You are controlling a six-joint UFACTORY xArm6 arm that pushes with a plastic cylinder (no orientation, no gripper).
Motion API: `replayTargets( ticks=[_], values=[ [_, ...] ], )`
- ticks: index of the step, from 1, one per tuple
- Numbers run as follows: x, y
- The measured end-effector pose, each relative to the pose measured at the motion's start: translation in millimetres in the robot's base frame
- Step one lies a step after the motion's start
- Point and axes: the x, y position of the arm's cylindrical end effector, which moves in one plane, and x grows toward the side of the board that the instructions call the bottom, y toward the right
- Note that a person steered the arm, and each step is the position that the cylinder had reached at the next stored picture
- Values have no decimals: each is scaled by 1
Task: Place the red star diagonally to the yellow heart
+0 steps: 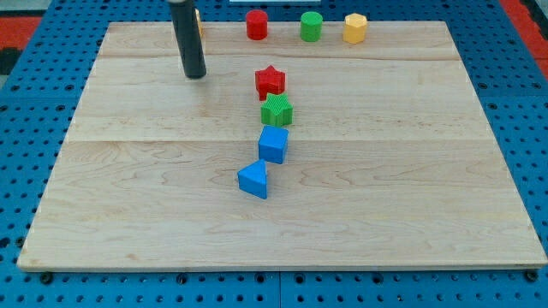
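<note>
Board: a pale wooden board (128, 222) fills most of the frame, lying on a blue pegboard (17, 171) that shows along the edges.
My tip: there it is, upper left of the frame, the dark rod coming down to my tip (196, 75), planted on the wood. It touches no block, and sits well to the left of the red star.
Pincer: the arm has none, only this bare rod, so nothing is clasped or let go here.
Orange sliver: just behind the rod at the top edge, a bit of orange-yellow (199, 20) peeks out; mostly hidden, shape impossible to tell.
Blue triangular block: lowest of the middle column (253, 179), centre of the frame.
Red cylinder: top edge, centre (256, 24).
Red star: upper centre (270, 81), heading the column, just above the green block and close to touching it.
Green block: ribbed, star-shaped (276, 110), directly below the star.
Blue cube: below the green block (273, 144), just above the blue triangle.
Green cylinder: top edge, right of the red one (311, 26).
Yellow block: top edge, furthest right of the row (355, 28), many-sided in outline.
</note>
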Motion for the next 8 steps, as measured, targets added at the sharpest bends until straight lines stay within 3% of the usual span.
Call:
replayTargets(
  ticks=[2,4,5,6,7,8],
  values=[
    [42,112],
    [13,170],
    [-2,133],
    [24,129],
    [22,98],
    [-10,56]
  ],
)
